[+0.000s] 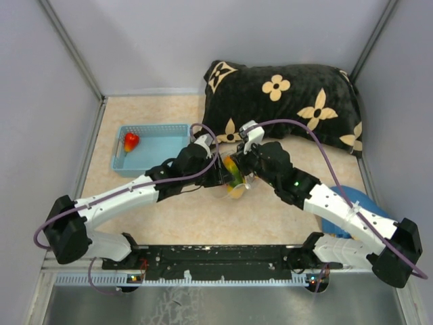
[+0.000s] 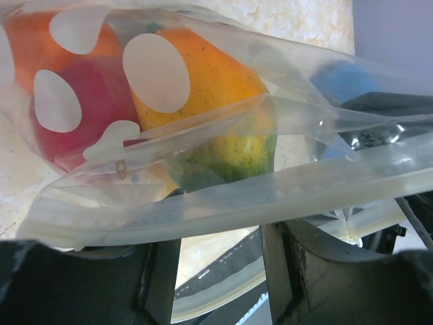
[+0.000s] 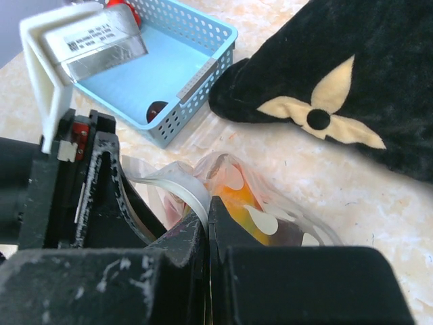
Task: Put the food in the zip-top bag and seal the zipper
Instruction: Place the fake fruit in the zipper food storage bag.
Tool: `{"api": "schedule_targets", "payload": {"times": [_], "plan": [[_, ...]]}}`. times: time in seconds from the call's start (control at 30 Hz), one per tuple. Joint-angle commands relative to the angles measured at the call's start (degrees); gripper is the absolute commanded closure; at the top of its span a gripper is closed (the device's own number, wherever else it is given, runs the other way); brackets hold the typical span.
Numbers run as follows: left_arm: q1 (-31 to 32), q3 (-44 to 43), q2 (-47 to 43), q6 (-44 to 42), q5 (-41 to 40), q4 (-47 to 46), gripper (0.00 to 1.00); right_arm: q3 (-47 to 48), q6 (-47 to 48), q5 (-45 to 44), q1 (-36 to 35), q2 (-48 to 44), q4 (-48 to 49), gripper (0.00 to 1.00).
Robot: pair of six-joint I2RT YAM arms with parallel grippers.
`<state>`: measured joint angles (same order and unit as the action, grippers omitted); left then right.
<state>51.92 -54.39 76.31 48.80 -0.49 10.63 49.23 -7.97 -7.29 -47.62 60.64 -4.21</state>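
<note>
Grey walls close in a beige marbled tabletop (image 1: 176, 217), and both hands meet above its middle. The right hand (image 3: 208, 230) is shut tight, pinching the mouth edge of the zip-top bag (image 3: 257, 203) between its fingers, apparently to hold that end taut and off the surface. Facing it, the left hand (image 2: 220, 247) has its jaws partly apart, with the zipper (image 2: 270, 193) stretched across just beyond its fingertips; whether it has caught the strip I cannot tell. That pose looks like a set-up for pressing the seal along its length. Past the left hand's tips, the bag's dotted belly carries a yellow-green mango (image 2: 216, 101), a red fruit (image 2: 88, 115) and an orange piece (image 2: 27, 47).

Beyond the left hand, off to its left, sits a light blue basket (image 1: 155, 126) with a red-orange fruit (image 1: 130, 141) in it (the right wrist view also shows a dark round piece (image 3: 157, 108) there), so sealing now would likely leave food out. A black flower-print pillow (image 1: 298, 101) lies just past the right hand, close enough to crowd it, and a blue cloth (image 1: 352, 203) lies behind that hand, beneath its arm.
</note>
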Motion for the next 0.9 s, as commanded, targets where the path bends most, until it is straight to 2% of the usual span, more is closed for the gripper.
{"api": "schedule_targets", "payload": {"times": [0.0,0.13,0.23,0.4,0.6,0.87], "plan": [[0.9,-1.4,1.5,-0.6,-0.6,-1.2,0.47,3.9,-0.3,0.8,-0.3,-0.4,3.8,1.00],[1.1,1.0,-1.5,1.7,-1.1,-5.4,0.47,2.9,-1.9,0.7,-0.3,-0.1,4.4,1.00],[1.2,1.9,-4.0,2.0,-4.9,-5.7,0.44,2.5,-3.2,0.7,-0.3,-0.1,3.9,1.00],[1.1,-1.3,-6.4,-0.2,-9.7,1.7,0.39,3.2,-3.5,-2.1,-0.3,-0.7,0.8,1.00],[1.1,-1.2,-13.6,-1.5,-6.5,8.9,0.35,4.1,-3.2,-8.4,-0.3,-0.3,-1.2,1.00],[1.2,1.5,-23.0,1.0,-6.5,20.5,0.34,4.3,-3.5,-9.0,-0.2,0.4,-0.6,1.00]]}}
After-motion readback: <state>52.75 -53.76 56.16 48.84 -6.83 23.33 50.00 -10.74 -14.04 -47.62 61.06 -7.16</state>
